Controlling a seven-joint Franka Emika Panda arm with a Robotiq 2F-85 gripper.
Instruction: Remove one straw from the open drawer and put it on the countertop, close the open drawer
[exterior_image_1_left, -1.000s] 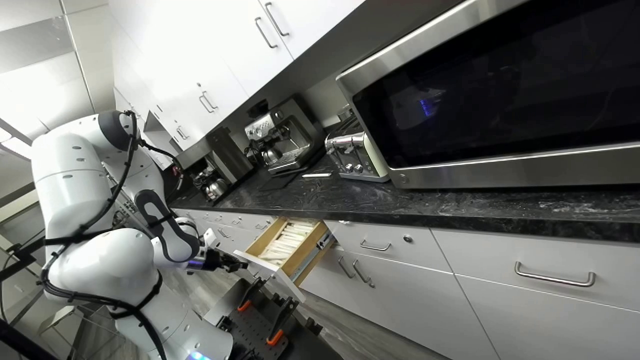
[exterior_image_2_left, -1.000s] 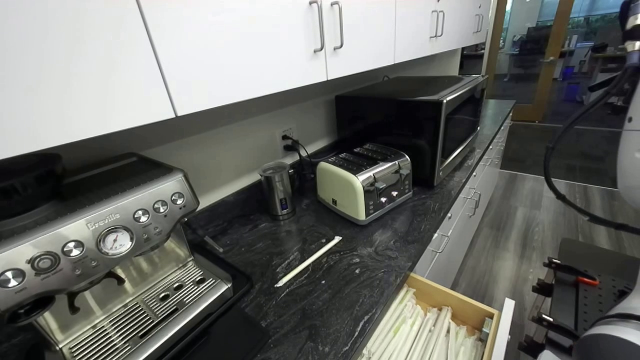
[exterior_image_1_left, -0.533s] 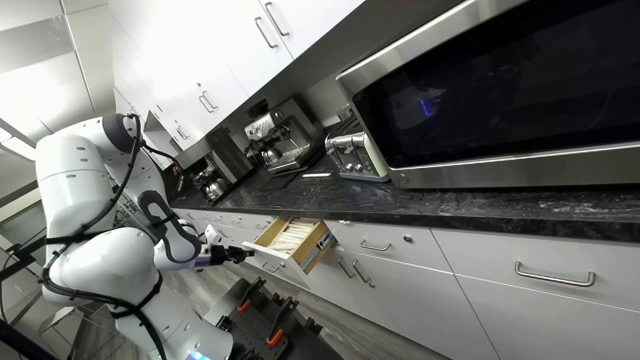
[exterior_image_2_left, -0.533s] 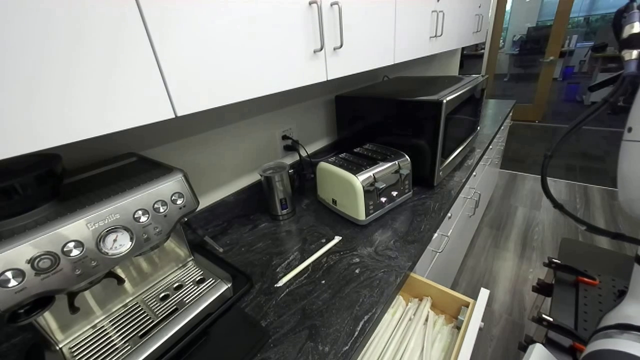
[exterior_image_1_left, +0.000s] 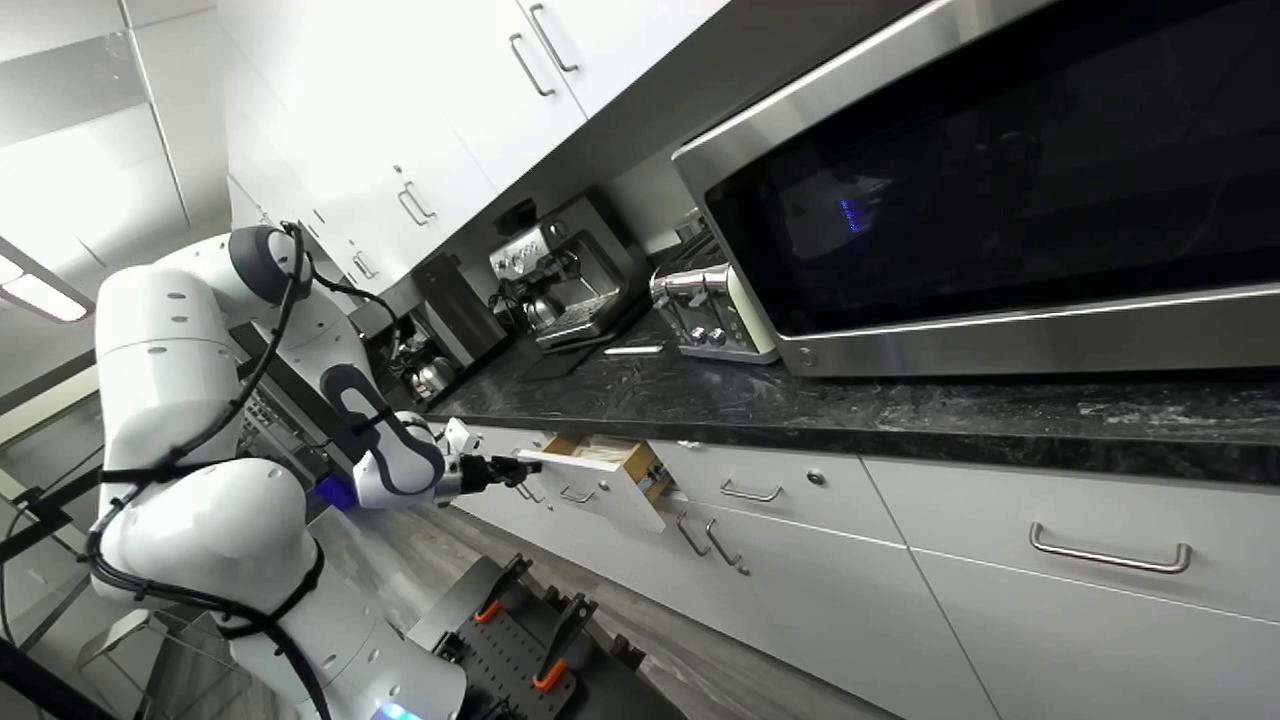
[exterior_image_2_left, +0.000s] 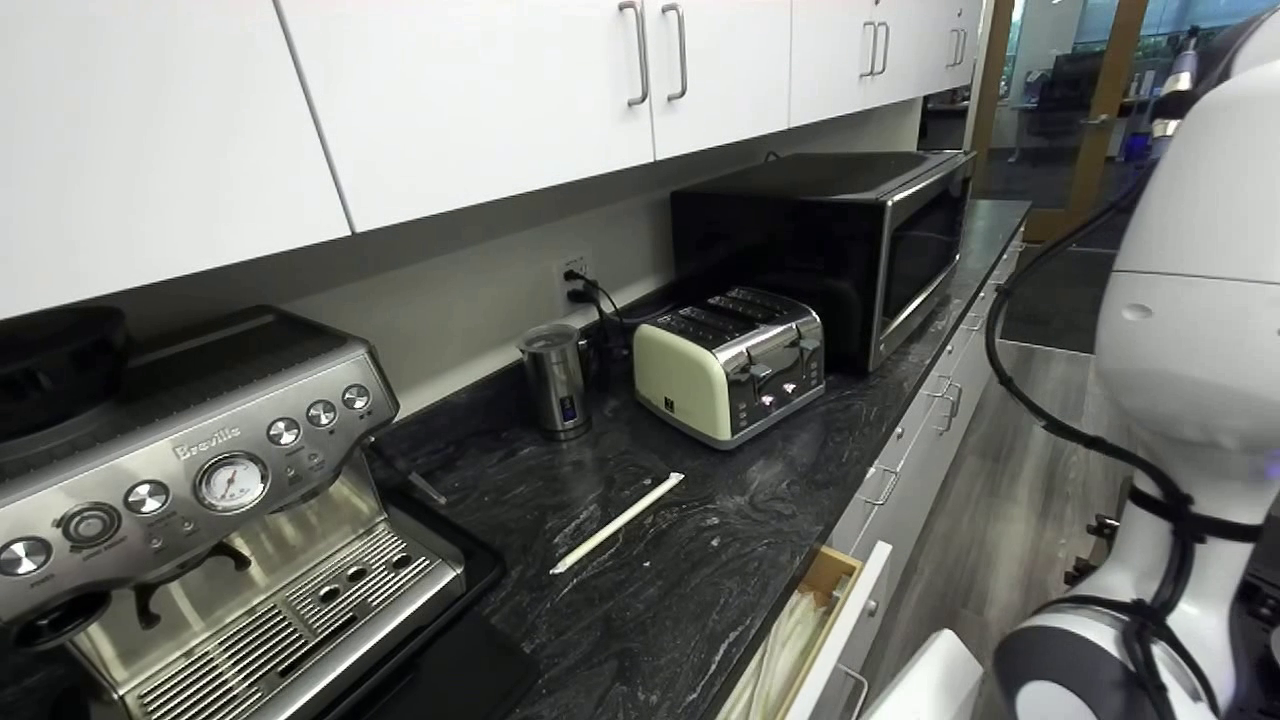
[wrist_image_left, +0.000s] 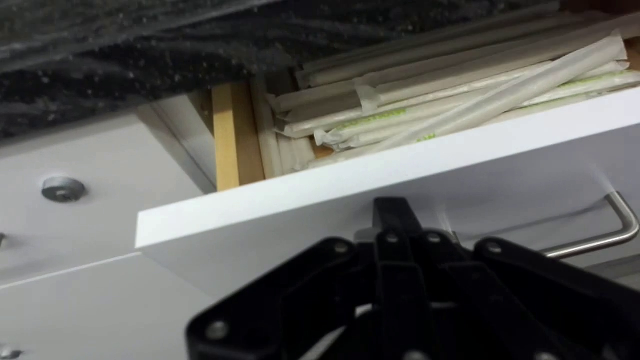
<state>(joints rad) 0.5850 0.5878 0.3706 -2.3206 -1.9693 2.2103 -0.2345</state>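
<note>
The drawer (exterior_image_1_left: 615, 492) is partly open, with its white front pushed out from the cabinets; it also shows in an exterior view (exterior_image_2_left: 835, 650) and the wrist view (wrist_image_left: 280, 210). Several paper-wrapped straws (wrist_image_left: 480, 95) lie inside it. One wrapped straw (exterior_image_2_left: 617, 523) lies on the dark countertop (exterior_image_2_left: 600, 650); it also shows in an exterior view (exterior_image_1_left: 633, 351). My gripper (wrist_image_left: 395, 205) is shut and empty, its fingertips against the outer face of the drawer front, left of the bar handle in the wrist view. It also shows in an exterior view (exterior_image_1_left: 535, 466).
A toaster (exterior_image_2_left: 725, 370), a metal frother jug (exterior_image_2_left: 555, 380), an espresso machine (exterior_image_2_left: 220, 500) and a microwave (exterior_image_2_left: 830, 240) stand on the countertop. A dark cart top with orange-tipped clamps (exterior_image_1_left: 550, 675) stands below, in front of the cabinets.
My gripper has moved toward the cabinets, and the drawer has slid inward from wide open to partly open. The straw on the countertop has not moved.
</note>
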